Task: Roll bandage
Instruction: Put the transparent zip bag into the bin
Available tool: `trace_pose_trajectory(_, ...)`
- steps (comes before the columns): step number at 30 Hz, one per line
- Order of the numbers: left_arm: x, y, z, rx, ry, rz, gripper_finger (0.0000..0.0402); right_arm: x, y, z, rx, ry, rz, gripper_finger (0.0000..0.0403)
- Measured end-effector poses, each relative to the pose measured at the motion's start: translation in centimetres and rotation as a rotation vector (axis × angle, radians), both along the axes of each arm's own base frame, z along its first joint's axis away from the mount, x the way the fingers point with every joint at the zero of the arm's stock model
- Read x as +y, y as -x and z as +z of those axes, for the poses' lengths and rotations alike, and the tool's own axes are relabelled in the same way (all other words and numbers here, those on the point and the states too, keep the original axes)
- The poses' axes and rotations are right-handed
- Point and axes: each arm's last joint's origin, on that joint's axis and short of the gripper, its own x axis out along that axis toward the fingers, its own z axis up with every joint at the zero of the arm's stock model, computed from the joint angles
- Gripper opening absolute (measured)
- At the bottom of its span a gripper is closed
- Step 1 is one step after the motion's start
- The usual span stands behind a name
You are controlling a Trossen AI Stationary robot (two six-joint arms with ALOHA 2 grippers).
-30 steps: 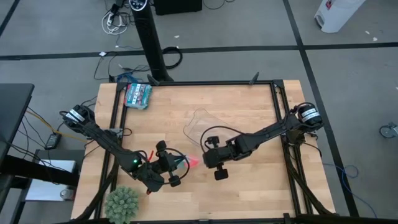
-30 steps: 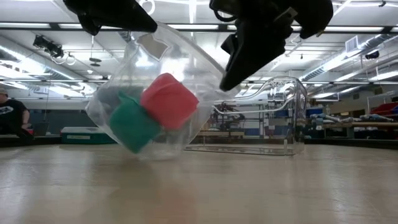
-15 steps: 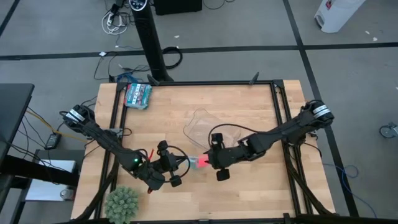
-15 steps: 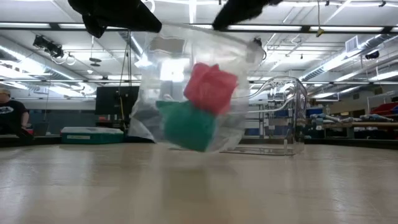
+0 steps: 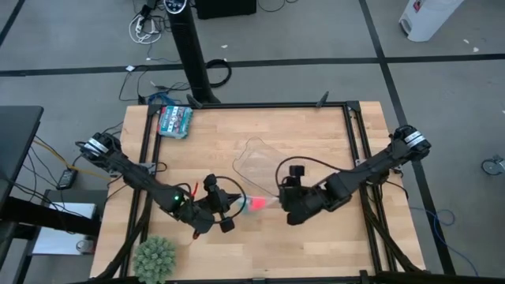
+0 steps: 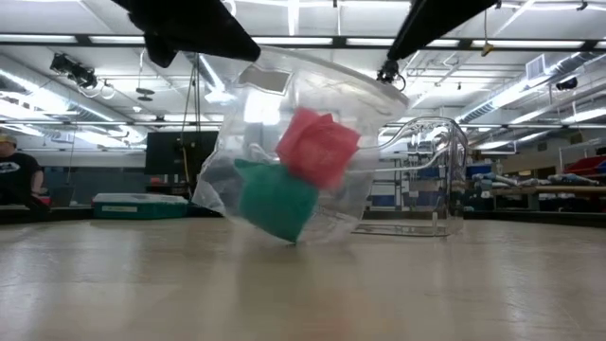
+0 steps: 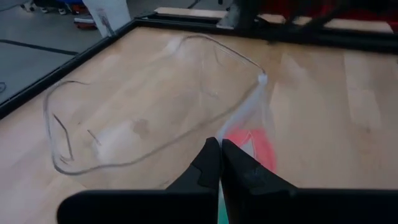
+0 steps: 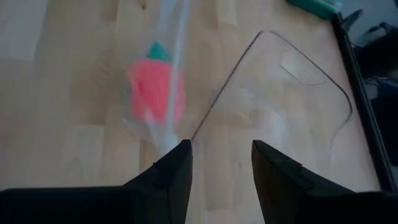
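Observation:
A clear plastic bag [image 6: 294,142] holds the bandage, a pink-red roll [image 6: 317,147], and a teal roll [image 6: 275,199] beneath it. The bag hangs near the table's middle [image 5: 254,205], and its lower end reaches down to the table top. My left gripper [image 5: 223,207] is shut on the bag's upper edge. My right gripper [image 5: 288,207] stands open to the right of the bag. Nothing is between its fingers [image 8: 180,165]. The bag's corner [image 8: 163,140] lies just outside one of them. My left gripper pinches the bag's upper edge [image 7: 230,134] between its two shut fingers, coming from the table's left and slanting a little downward. One layer or several, I cannot tell. The bag hangs below the fingers with both rolls sagging at its bottom.
A clear plastic container [image 5: 256,158] lies just beyond the bag. A teal packet [image 5: 175,120] sits at the far left corner and a green spiky plant [image 5: 155,256] at the near left. Black frame rails [image 5: 353,150] edge the table. A person [image 6: 14,175] sits far off.
My right gripper has opened and let go of the bag, then risen and drawn back toward the table's right edge. The bag, tilted between both grippers before, has swung rightward. It now hangs from my left gripper alone, and its bottom is about as low as before.

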Motion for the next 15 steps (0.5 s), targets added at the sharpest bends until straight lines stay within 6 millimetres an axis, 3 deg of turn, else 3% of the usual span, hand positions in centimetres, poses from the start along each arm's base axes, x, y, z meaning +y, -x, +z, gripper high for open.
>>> trace_pose_trajectory(10, 1.9, -3.2, 4.2, -0.156, -0.035, -0.061, 0.0009, 2.2, 2.0, -0.1, -0.048, 0.028, -0.066, 0.0152)
trace_pose_trajectory(15, 4.4, -4.5, 5.3, -0.104, -0.079, -0.013, 0.0009, 3.5, 3.1, 0.0, -0.097, 0.048, -0.083, 0.0152)
